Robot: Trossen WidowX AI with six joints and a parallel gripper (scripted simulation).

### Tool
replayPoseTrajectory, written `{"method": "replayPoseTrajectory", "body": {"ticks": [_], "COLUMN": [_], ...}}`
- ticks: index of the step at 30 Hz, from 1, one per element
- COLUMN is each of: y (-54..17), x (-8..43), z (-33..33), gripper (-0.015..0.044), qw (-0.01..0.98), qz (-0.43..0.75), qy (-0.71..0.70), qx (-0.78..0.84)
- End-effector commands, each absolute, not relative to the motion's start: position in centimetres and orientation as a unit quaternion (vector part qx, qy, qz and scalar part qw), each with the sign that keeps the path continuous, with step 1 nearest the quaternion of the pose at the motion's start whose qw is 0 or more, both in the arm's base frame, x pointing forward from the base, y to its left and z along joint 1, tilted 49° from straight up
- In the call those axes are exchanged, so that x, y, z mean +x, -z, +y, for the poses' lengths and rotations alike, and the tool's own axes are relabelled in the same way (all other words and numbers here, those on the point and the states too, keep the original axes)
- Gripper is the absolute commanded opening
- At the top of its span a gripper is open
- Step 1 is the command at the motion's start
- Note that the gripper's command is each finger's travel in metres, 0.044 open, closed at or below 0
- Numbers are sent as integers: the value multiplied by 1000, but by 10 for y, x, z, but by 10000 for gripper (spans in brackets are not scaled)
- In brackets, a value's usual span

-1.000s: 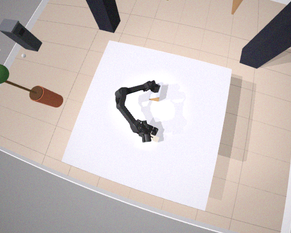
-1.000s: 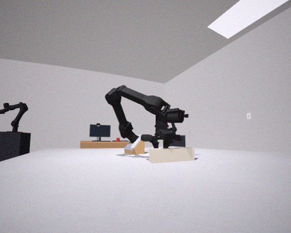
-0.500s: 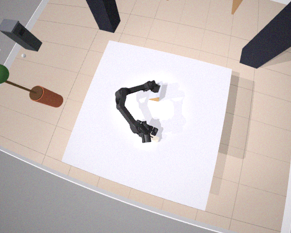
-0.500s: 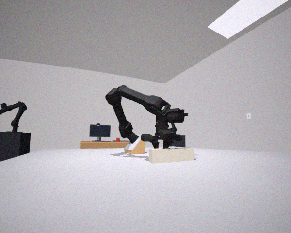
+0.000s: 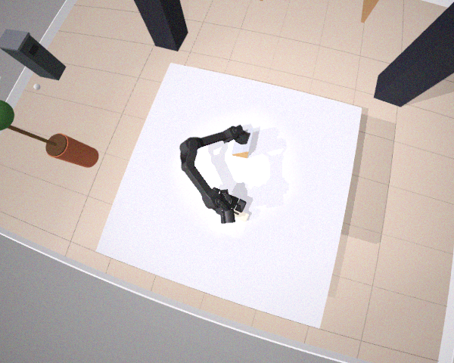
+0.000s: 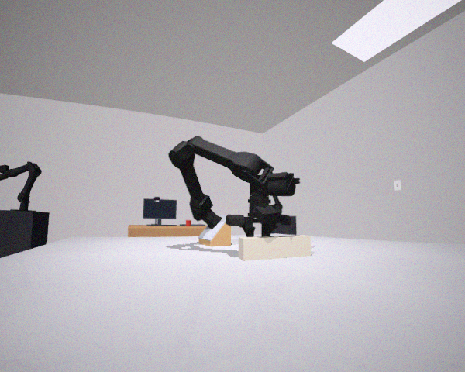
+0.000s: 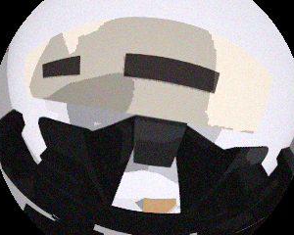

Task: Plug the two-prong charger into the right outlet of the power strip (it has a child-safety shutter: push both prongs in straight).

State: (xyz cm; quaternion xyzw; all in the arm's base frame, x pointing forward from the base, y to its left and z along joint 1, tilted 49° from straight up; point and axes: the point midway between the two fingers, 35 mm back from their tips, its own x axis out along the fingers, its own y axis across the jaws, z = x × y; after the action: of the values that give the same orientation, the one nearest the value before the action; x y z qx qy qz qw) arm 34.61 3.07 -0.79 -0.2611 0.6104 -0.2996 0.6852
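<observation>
The cream power strip [image 5: 242, 215] [image 6: 277, 249] [image 7: 241, 100] lies on the white table top. Its upper face shows a short dark opening [image 7: 61, 67] and a longer dark opening [image 7: 171, 72] in the wrist view. My gripper [image 6: 258, 231] [image 7: 158, 121] is shut on the charger [image 7: 158, 147], a dark block. In the wrist view the far end of the charger meets the strip's near edge, below the longer opening. Its prongs are not visible. Whether the charger touches the strip I cannot tell. In the exterior view the strip hides the fingertips' lower ends.
An orange wedge block [image 5: 240, 155] [image 6: 222, 236] [image 7: 159, 205] with a pale sloping face stands on the white table top [image 5: 281, 253] [image 6: 225, 312], close to the arm's base. Shadows of the arm fall across the strip. A plant pot and dark pedestals stand off the table.
</observation>
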Motion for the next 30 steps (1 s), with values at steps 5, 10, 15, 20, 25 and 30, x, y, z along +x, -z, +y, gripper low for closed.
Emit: {"method": "replayPoseTrajectory", "body": {"ticks": [5,10,15,20,25,30], "y": [7,8,8,8,8,9], "x": [357,356,356,355,355,354], "z": [29,29,28,28,28,28], "gripper": [0,0,0,0,0,0], "qw": [695,695,695,695,695,695], "qz": [600,600,600,600,600,600], "qy": [304,304,304,304,304,304], "qx": [-254,-254,-254,-254,-254,-254]}}
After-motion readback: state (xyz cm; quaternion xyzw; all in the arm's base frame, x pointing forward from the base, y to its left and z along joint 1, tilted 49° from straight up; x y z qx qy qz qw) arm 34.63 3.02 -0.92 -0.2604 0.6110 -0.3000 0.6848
